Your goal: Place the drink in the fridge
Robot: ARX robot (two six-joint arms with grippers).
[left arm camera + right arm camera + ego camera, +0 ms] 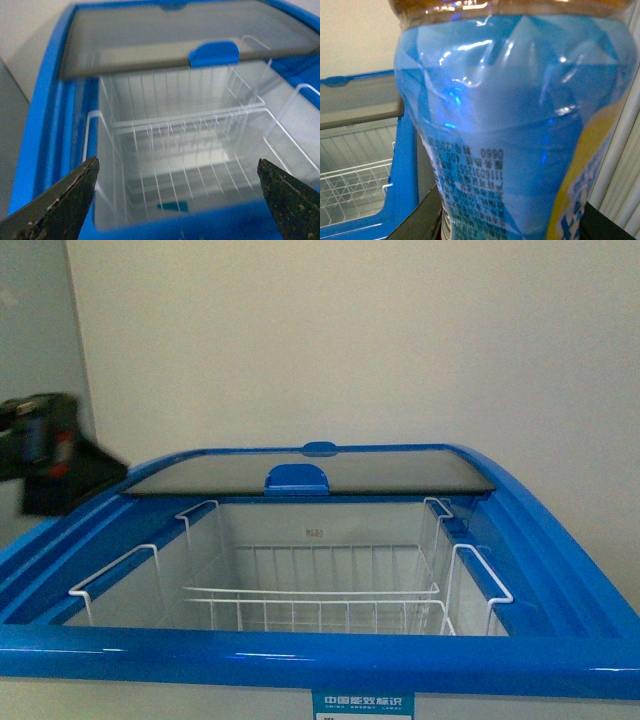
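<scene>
Right tool (512, 227) grips the drink (505, 115) near the fridge (402, 165); left tool (177, 161) gapes wide

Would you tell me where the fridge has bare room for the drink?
The middle wire basket is empty, bordered by the left wire frame and right wire frame. The back strip lies under the glass lid. Nowhere looks crowded.

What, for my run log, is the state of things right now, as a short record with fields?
fridge: open at the front
glass lid: slid to the back
wire basket: no drink in it
drink: held outside the fridge, beside its blue rim
right gripper: shut on the drink
left gripper: open, holding nothing, above the fridge opening
task: drink not yet inside
</scene>
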